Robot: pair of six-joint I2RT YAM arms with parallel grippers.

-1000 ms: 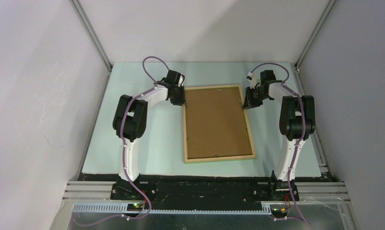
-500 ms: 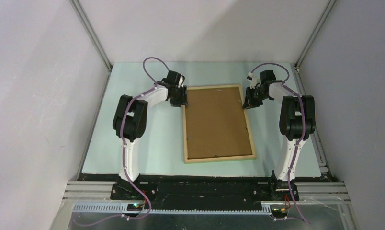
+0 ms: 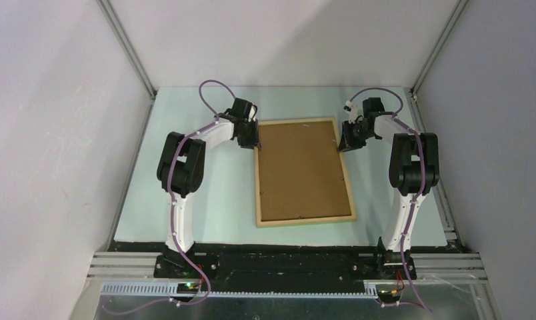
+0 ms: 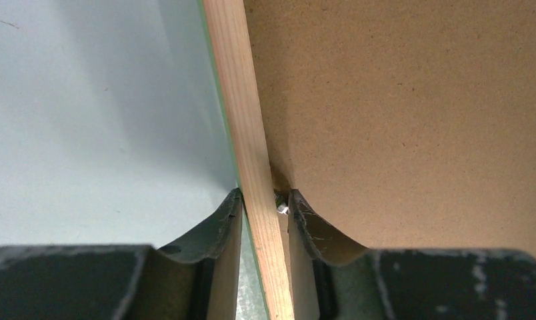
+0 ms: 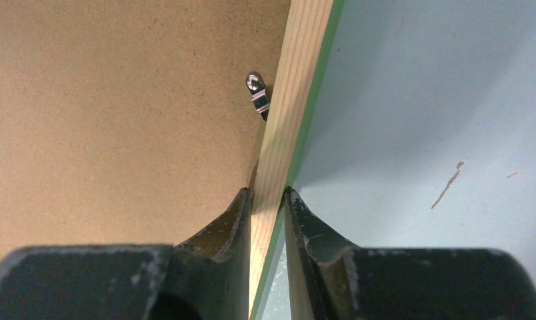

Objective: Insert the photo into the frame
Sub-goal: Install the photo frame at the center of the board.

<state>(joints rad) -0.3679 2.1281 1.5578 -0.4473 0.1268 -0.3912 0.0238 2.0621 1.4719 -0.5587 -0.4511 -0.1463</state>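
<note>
the frame (image 3: pixel 305 220) lies flat and face down in the middle of the pale green table (image 3: pixel 205 193), long sides running away from the arm bases. bare table shows on all four sides, widest to its left and right and narrowest at the near edge.

the left gripper (image 3: pixel 252 141) straddles the left rail near the far corner. its outer finger touches the wood, while the inner one stands a little off with a small metal piece (image 4: pixel 282 208) in the gap, so whether it clamps cannot be told. the right gripper (image 3: pixel 347 143) straddles the right rail opposite, both fingers (image 5: pixel 229 220) pressed against the wood, gripping it.

the frame's front is turned down, showing only as a thin green line under the rails, and the photo cannot be made out in any view.

the rails are pale, straight-grained wood. the backing board (image 3: pixel 302 170) inside them is brown, matt and finely speckled. a shiny metal tab (image 5: pixel 257 93) lies on it beside the right rail.
</note>
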